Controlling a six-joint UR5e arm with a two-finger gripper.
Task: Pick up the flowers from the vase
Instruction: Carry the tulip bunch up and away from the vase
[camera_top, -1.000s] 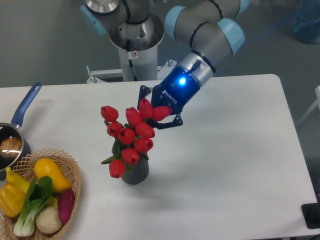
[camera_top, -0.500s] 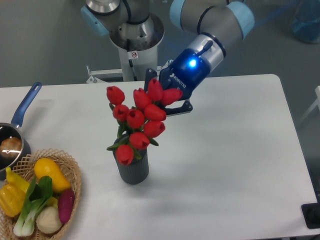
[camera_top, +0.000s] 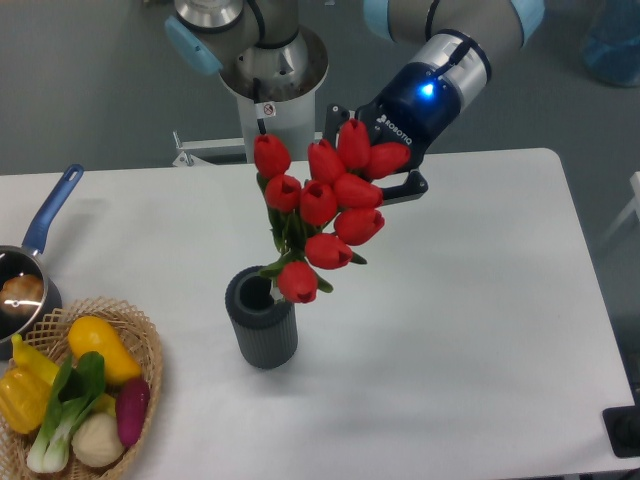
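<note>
A: Where are the flowers (camera_top: 325, 205)?

B: In the air above the table (camera_top: 470, 330), held by the hand (camera_top: 378, 160). The hand is clamped on the top of the bunch: two red buds sit between its dark fingers, one finger showing just right of the buds.

A: Orientation of the bunch?

B: Tilted. Long axis runs from upper right, at the hand, down to lower left. The lowest bud hangs just above and right of the vase (camera_top: 262, 319) mouth. Whether it touches the rim, I cannot tell. Green stems and leaves show between the buds on the left side.

A: The vase?

B: Upright on the table, dark grey, ribbed. Its round mouth is open to view, with stem ends still visible at its right side.

A: Surroundings?

B: A wicker basket (camera_top: 140, 335) at lower left, well apart from the vase, holds a yellow pepper (camera_top: 20, 392), a yellow squash (camera_top: 98, 346), bok choy (camera_top: 62, 415) and a purple vegetable (camera_top: 132, 409). A blue-handled saucepan (camera_top: 25, 270) sits at the left edge.
</note>
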